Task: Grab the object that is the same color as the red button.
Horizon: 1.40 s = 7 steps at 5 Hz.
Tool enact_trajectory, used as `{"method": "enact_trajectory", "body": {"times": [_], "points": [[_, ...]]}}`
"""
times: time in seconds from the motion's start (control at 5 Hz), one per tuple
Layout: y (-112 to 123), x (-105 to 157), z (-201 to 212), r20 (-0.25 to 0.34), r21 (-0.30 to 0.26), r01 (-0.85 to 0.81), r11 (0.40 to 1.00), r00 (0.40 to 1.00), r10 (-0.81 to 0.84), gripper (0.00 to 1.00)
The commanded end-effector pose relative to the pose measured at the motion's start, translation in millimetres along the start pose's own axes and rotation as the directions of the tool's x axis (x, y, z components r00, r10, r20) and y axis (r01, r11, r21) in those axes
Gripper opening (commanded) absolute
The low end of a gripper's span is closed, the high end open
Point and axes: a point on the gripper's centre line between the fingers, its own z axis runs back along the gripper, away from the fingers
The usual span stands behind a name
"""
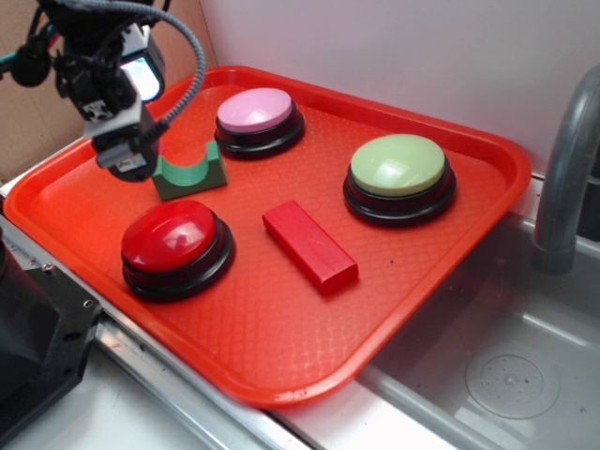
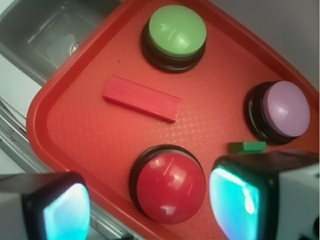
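Red block (image 1: 309, 246) flat on tray (image 1: 281, 356), well beyond open, empty claw (image 1: 127, 159), red button (image 1: 176, 244) between — risk of clipping that dome or green piece (image 1: 190, 172) on approach.

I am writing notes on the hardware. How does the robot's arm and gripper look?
The arm is black, with a ribbed grey cable looping over it. The gripper has a white and grey body. In the wrist view its two fingers are black blocks with glowing blue-green pads set in pale housings. No readable markings show.
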Motion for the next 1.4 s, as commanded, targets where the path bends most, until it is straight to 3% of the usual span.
{"method": "enact_trajectory", "body": {"times": [0.0,0.2,0.4,0.8,1.2], "points": [[5,15,-50,0.063,-0.234,0.424,0.875,0.905,-0.421,1.00],[-1,22,-77,0.115,-0.243,0.617,0.748,0.784,-0.610,1.00],[-6,26,-97,0.107,-0.179,0.697,0.695,0.716,-0.690,1.00],[-17,37,-111,0.099,-0.109,0.724,0.682,0.690,-0.717,1.00],[-20,49,-126,0.088,-0.122,0.738,0.663,0.674,-0.734,1.00]]}}
